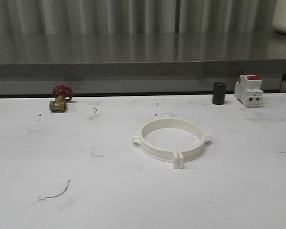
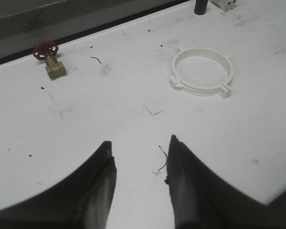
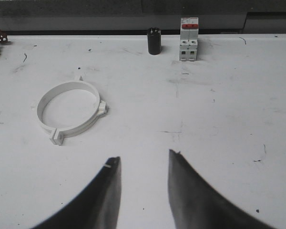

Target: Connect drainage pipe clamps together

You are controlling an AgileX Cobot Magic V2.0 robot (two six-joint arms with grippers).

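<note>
In the front view we see the drainage pipe clamps (image 1: 171, 140) lying flat just right of centre in the frame, their two half-rings closed into one wide ring on the white surface (image 1: 62, 152), with a pair of tabs touching at the near edge. Along the far edge of the surface, toward the upper left of that frame, stands a brass valve (image 1: 60, 99) with a red handwheel; toward the upper right we find a dark cylinder (image 1: 219, 93) and, just beside it, a white breaker (image 1: 249, 89) with a red top. In the left wrist view the left pincer (image 2: 139, 162) hangs above bare surface with its jaws parted and nothing between them, the ring in the upper right of that frame. In the right wrist view the right pincer (image 3: 143, 164) is likewise spread and empty, the ring at centre left.
</note>
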